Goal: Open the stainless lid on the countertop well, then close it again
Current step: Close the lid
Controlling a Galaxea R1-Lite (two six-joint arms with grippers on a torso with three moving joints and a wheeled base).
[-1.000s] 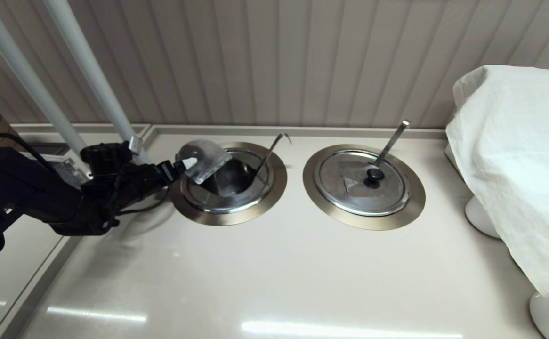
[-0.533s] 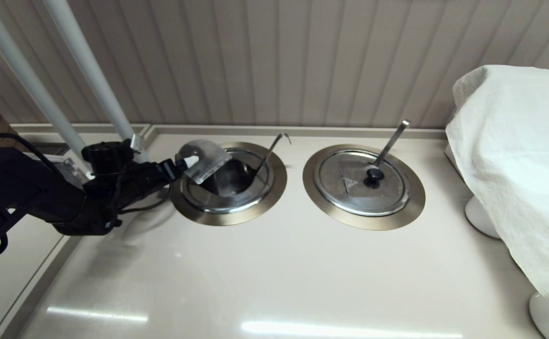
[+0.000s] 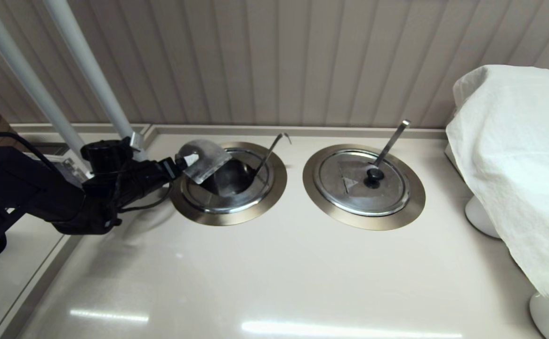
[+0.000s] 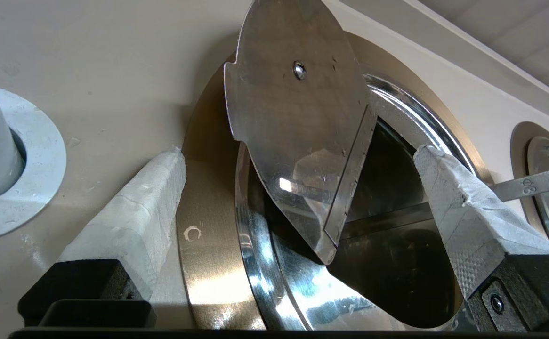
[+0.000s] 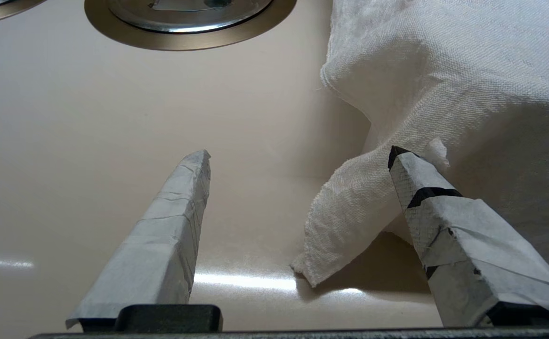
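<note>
Nearest the robot, the pale countertop (image 3: 265,282) is bare and glossy w/ strips of light reflected on it. On its left side the left arm reaches in low, and the left gripper (image 3: 186,161) sits at the left edge of the countertop well (image 3: 230,214), the one ringed in brushed bronze steel. Left wrist view shows its taped fingers (image 4: 138,226) spread wide apart, one over the bronze ring, the other over the open hole; nothing is pinched between them. The stainless lid (image 3: 204,160) stands tilted up on edge at the well's left-rear side, underside toward the wrist cam (image 4: 298,122), lower edge down inside the shiny inner rim, so the dark inside of the well is exposed. Whether a fingertip touches the lid is hard to tell, prob. not. A thin hook-ended wire handle (image 3: 272,150) rises from the well's right-rear side.

Right of it, well apart, the twin lid (image 3: 364,181) lies flat and shut in its own ring, black knob (image 3: 374,175) at centre, flat bar handle (image 3: 392,141) angling up toward the back.

Far right, a white cloth (image 3: 514,155) drapes over something. The right gripper (image 5: 298,165) hangs above the counter beside that cloth, fingers apart, holding nothing; out of the head view.

At the back, a ribbed wall panel (image 3: 279,61) and two grey poles (image 3: 86,70) at rear left.
</note>
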